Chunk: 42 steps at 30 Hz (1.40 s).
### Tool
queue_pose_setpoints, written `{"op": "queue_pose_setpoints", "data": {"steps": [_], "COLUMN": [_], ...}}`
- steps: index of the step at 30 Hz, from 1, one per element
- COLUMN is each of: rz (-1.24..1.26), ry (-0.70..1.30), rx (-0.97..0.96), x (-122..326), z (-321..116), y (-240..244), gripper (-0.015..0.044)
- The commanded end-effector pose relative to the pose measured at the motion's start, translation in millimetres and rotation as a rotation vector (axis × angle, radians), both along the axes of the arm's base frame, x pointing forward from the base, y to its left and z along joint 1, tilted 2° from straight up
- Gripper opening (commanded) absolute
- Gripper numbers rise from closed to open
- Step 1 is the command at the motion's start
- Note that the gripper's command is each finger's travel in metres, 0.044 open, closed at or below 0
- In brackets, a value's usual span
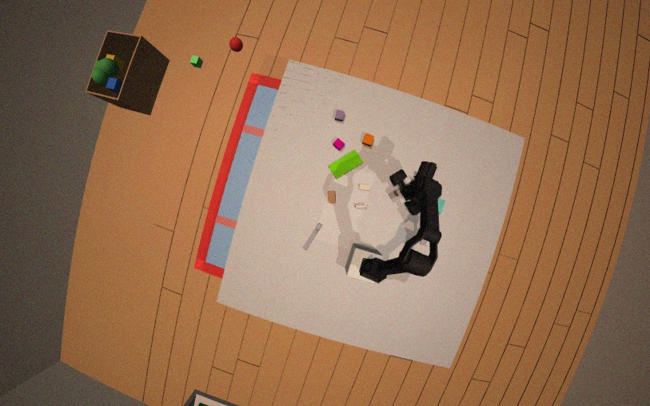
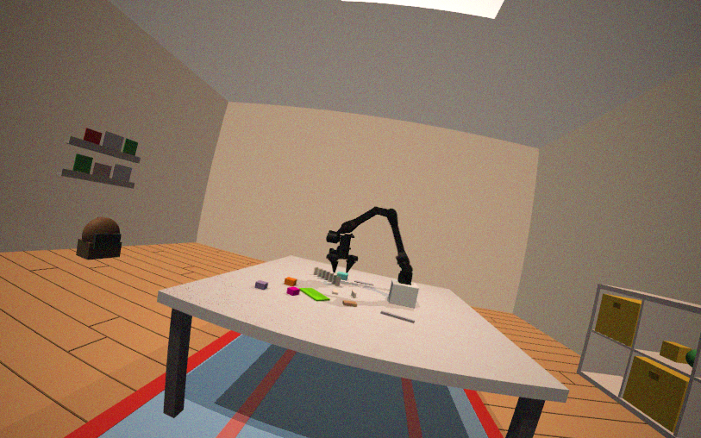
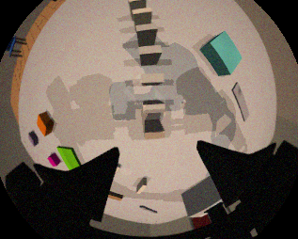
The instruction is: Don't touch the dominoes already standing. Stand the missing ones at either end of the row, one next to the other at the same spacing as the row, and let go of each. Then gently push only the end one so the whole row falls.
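End domino (image 1: 394, 193) (image 2: 337, 280) (image 3: 154, 126) stands upright at the near end of the row of dominoes (image 2: 325, 275) (image 3: 150, 54), just ahead of the fingers in the wrist view. Gripper (image 1: 404, 193) (image 2: 341, 271) (image 3: 159, 149) is spread nearly to its full width, nothing between the fingers, tips above the table (image 1: 277, 297) (image 2: 423, 347) (image 3: 84, 28). Two loose pieces, probably the missing dominoes, lie apart from the row: a flat piece (image 1: 364, 187) (image 2: 334, 292) (image 3: 118, 166) and a thin piece (image 1: 360, 205) (image 2: 353, 293) (image 3: 141, 184), seemingly on its long edge. Farther out: green slab (image 1: 345, 164) (image 2: 315, 294) (image 3: 69, 157), brown block (image 1: 331, 197) (image 2: 349, 303) (image 3: 116, 196), teal block (image 1: 440, 205) (image 2: 341, 275) (image 3: 223, 53). Risks, by judgement: a sideways swing before adequate lift could clip the end domino and start the whole row early; a flat pickup without a clean turn may leave a piece leaning; uneven spacing could break the chain; a fast release could drag a piece over. Pushing before both loose pieces are placed would spoil the run. Labels: no brand or writing legible on dominoes, blocks or arm.
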<state>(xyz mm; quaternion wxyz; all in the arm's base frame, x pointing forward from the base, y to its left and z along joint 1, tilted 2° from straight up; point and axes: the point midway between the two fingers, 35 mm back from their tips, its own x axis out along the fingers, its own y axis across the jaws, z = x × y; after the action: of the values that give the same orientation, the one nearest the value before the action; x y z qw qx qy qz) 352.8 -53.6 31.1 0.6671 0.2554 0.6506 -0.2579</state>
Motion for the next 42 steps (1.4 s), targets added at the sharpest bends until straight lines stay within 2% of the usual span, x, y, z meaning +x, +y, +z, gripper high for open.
{"op": "queue_pose_setpoints", "data": {"steps": [1, 3, 9, 20, 32, 38, 42], "rz": [0.0, -0.001, -0.041, -0.662, -0.674, -0.674, -0.674], "ry": [-0.046, -0.043, -0.043, -0.047, -0.047, -0.047, -0.047], "rx": [-0.008, -0.006, -0.004, 0.028, 0.029, 0.028, 0.028], "x": [-0.5, -4.2, -2.6, -10.5, -11.0, -7.5, -6.8], "z": [70.0, 83.7, 79.1, 2.1, -1.1, -57.5, -64.4], "y": [0.9, 2.0, 10.0, 134.3, 136.6, 136.0, 135.4], "gripper": [0.044, 0.044, 0.044, 0.044, 0.044, 0.044, 0.044]}}
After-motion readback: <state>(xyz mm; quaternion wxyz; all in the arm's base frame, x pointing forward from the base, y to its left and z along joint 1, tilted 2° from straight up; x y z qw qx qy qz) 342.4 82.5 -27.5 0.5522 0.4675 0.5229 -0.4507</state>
